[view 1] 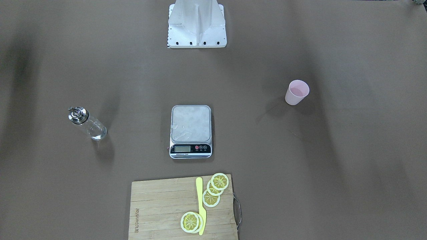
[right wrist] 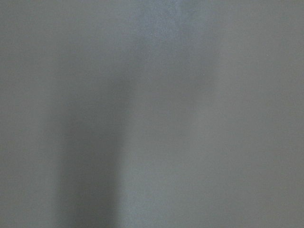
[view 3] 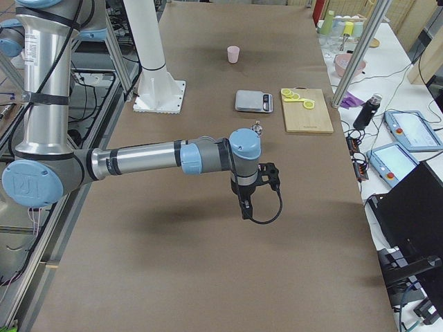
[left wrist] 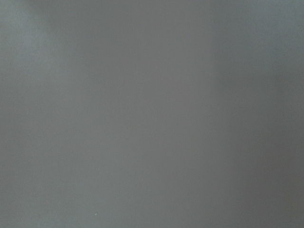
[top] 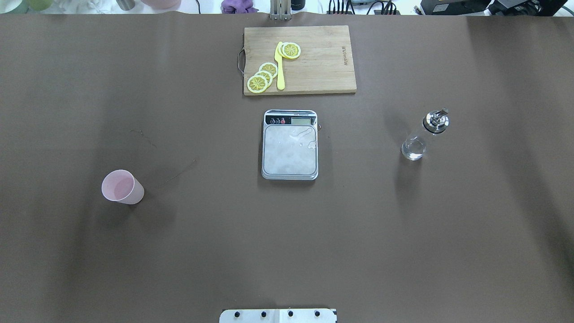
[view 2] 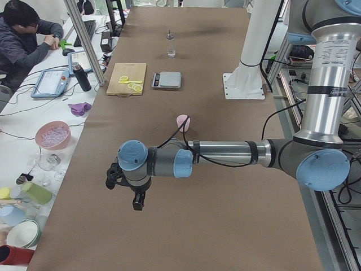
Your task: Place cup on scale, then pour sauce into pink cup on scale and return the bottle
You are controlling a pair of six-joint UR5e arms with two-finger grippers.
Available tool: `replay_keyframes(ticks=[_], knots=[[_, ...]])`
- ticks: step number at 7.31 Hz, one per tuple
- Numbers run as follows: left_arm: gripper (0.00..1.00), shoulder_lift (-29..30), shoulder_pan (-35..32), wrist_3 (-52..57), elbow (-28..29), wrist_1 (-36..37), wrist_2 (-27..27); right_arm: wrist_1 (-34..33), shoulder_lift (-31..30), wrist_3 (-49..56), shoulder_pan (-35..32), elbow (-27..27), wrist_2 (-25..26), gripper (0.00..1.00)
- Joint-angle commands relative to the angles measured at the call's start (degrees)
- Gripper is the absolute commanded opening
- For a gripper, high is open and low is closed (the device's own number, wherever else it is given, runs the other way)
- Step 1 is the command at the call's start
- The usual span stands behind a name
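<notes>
Robotics lab: robot arm (view 3: 138,160) on pedestal (view 3: 156,69), teach pendants (view 3: 414,130), person (view 2: 22,39) at desk.

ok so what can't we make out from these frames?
- Open or shut: left end effector and right end effector show in side views only.
- Both wrist views: blurred grey surface, nothing else.
- Display of the scale: digits too small, front-facing and overhead.
- Fill level of the bottle: clear glass, unreadable; in exterior right the right arm hides most of it.
</notes>
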State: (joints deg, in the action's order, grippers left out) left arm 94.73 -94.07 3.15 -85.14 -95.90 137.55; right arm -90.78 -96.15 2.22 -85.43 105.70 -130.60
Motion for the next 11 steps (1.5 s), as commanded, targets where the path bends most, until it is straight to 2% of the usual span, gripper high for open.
replay_keyframes(ticks=[1,2,3,4,6,8,9,10,11], knots=[[0.98,0.8,0.1,-1.6,-1.9,-6.9,1.8,0.0,0.0,0.1,0.0,-0.2,-0.1,1.0],[0.98,2.0,0.1,-5.4,-3.1,-7.4,2.5,0.1,0.1,0.1,0.0,0.1,-0.1,1.0],[0.98,0.6,0.2,-5.1,-8.9,-8.9,2.5,0.1,0.1,0.1,0.0,0.3,0.0,1.0],[0.98,0.2,1.6,-5.3,-12.0,-10.4,2.9,0.1,0.6,0.1,0.0,0.3,-0.2,1.0],[0.98,0.7,7.4,-5.7,-12.4,-15.3,4.4,0.1,1.0,0.1,0.1,0.2,-0.4,1.0],[0.99,1.0,11.6,-15.9,-16.1,-15.2,4.5,0.1,1.3,0.0,0.1,0.3,-0.4,1.0],[0.99,0.9,14.9,-17.2,-16.6,-15.1,4.3,0.1,1.3,-0.9,0.1,0.5,-0.4,1.0],[0.98,0.8,18.5,-21.9,-18.1,-15.2,1.4,0.2,1.3,-2.1,0.2,0.5,-2.4,1.0],[0.98,-0.1,24.3,-28.4,-21.2,-15.2,-6.3,0.2,1.1,-2.2,0.2,0.6,-3.4,1.0]])
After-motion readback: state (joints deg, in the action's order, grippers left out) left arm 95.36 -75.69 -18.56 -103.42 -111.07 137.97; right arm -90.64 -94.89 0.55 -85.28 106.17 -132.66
